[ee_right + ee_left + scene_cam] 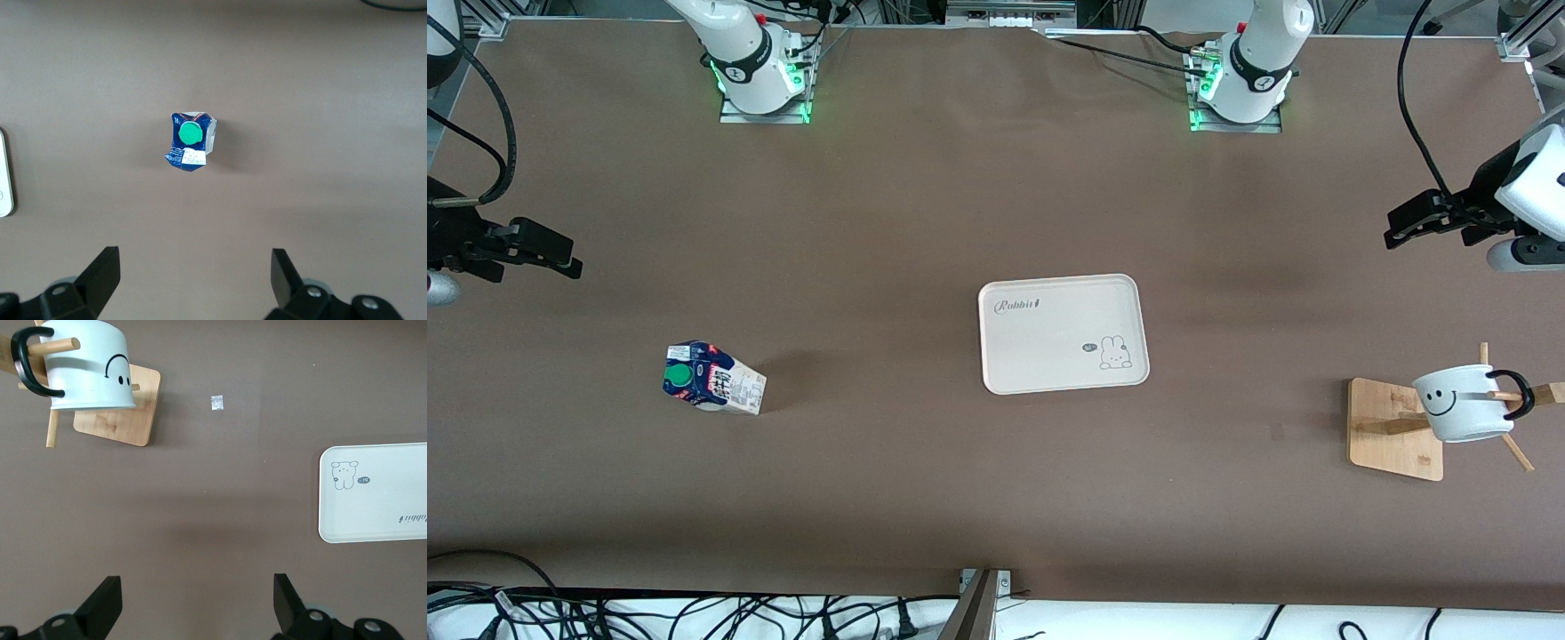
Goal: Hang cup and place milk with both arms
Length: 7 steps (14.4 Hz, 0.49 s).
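From the front I see the cup [1463, 404] hanging on the wooden rack [1394, 429] and the milk [713, 378] standing toward the right arm's end. My wrist views show the left gripper [195, 603] and right gripper [193, 280] spread apart, empty.

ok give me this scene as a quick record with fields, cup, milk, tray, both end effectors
cup: white smiley cup already hangs by its black handle on a peg of the wooden rack, toward the left arm's end of the table
milk: carton stands on the bare table toward the right arm's end, not on the tray
tray: white rabbit tray mid-table, nothing on it
left end effector: open, holding nothing, above the table at its own end
right end effector: open, holding nothing, above the table at its own end
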Available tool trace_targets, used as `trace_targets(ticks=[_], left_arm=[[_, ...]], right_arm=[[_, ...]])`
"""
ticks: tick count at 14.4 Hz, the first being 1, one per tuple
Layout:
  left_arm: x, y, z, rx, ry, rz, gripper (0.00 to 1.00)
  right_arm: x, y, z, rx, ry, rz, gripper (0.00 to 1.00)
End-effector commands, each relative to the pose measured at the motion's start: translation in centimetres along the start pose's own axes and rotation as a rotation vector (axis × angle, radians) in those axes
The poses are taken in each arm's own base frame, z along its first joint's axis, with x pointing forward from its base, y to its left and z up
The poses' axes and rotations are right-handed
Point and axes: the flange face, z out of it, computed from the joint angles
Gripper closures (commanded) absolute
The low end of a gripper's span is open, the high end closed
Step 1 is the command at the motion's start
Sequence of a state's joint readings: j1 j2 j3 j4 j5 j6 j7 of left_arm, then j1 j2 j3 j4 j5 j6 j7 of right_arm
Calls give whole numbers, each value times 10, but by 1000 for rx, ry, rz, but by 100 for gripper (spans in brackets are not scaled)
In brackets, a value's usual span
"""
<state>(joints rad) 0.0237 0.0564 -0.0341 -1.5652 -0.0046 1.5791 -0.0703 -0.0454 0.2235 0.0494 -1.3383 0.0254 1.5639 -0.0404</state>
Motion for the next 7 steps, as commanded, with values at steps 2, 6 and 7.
trace_targets(ticks=[2,6,7], left_arm=[[0,-2,-5,8,11,-7,0],[0,-1,-5,8,11,-4,0],[0,-1,-5,8,11,-6,0]], right_arm=[[-7,2,-2,1,1,-2,0],[-8,8,-2,-60,-3,-6,0],[-8,8,-2,-60,-3,-6,0]])
